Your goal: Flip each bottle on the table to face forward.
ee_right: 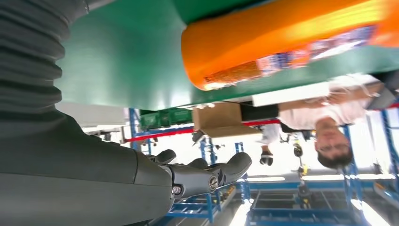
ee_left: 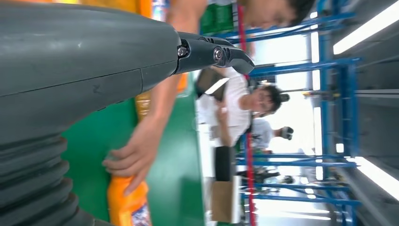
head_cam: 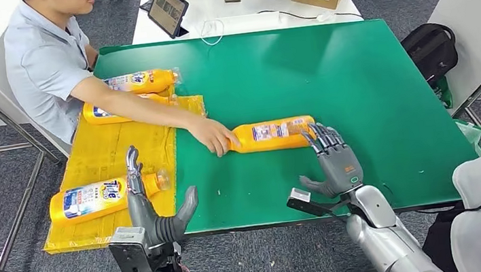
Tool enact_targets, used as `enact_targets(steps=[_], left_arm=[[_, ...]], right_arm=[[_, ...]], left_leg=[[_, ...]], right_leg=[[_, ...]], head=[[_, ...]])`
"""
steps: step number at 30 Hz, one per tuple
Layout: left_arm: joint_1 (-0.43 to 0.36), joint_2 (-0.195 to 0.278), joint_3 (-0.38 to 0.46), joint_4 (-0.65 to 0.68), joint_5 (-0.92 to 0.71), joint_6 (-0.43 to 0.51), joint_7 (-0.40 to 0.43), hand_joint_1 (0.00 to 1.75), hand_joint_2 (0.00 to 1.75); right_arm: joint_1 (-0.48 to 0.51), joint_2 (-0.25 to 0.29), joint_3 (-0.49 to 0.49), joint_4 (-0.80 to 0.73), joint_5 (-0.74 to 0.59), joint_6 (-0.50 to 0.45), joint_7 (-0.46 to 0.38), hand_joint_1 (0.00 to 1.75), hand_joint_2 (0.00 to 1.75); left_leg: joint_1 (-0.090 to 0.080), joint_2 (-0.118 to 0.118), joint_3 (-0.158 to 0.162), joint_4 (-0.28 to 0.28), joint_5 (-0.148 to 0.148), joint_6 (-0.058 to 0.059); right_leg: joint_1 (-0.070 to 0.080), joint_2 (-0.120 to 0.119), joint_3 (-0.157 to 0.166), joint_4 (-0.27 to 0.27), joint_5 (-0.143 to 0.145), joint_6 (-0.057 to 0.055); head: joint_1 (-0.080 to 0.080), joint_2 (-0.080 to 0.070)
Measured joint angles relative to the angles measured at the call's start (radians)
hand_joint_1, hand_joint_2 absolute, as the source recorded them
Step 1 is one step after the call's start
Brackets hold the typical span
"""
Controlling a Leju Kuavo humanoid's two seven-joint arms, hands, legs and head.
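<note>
Near your table's [head_cam: 355,82] front-left corner, a "Tide"-labelled bottle [head_cam: 94,199] lies under your left hand [head_cam: 154,211], fingers spread and empty. A person's hand [head_cam: 214,136] covers the middle bottle's [head_cam: 275,134] cap; its label is unreadable. Your right hand [head_cam: 333,159], spread, reaches its base.

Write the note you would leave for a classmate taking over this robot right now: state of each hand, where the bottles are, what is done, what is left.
Left hand: open, holding nothing, raised at the near edge of the yellow plastic sheet.
Right hand: open, fingertips at the base end of the orange plastic bottle lying on the green table; contact cannot be told.
That orange plastic bottle lies on its side mid-table; a person's hand holds its cap end.
Three more orange bottles lie on the sheet: one near the left hand, two at the far end.
Done: cannot tell. Left: turn the mid-table bottle once the person lets go.
</note>
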Motion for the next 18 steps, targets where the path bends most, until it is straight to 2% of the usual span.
enact_targets(steps=[10, 18], left_arm=[[0.01, 0.001, -0.004, 0.041, -0.018, 0.002, 0.021, 0.0, 1.75], [-0.02, -0.001, -0.029, 0.064, -0.02, -0.011, 0.022, 0.0, 1.75]], right_arm=[[-0.081, 0.025, -0.026, 0.159, 0.093, 0.0, 0.04, 0.0, 1.75], [-0.2, 0.053, -0.002, 0.316, 0.153, 0.022, 0.171, 0.0, 1.75]], left_leg=[[0.0, 0.0, 0.0, 0.0, 0.0, 0.0], [0.0, 0.0, 0.0, 0.0, 0.0, 0.0]], right_leg=[[0.0, 0.0, 0.0, 0.0, 0.0, 0.0], [0.0, 0.0, 0.0, 0.0, 0.0, 0.0]], head=[[0.0, 0.0], [0.0, 0.0]])
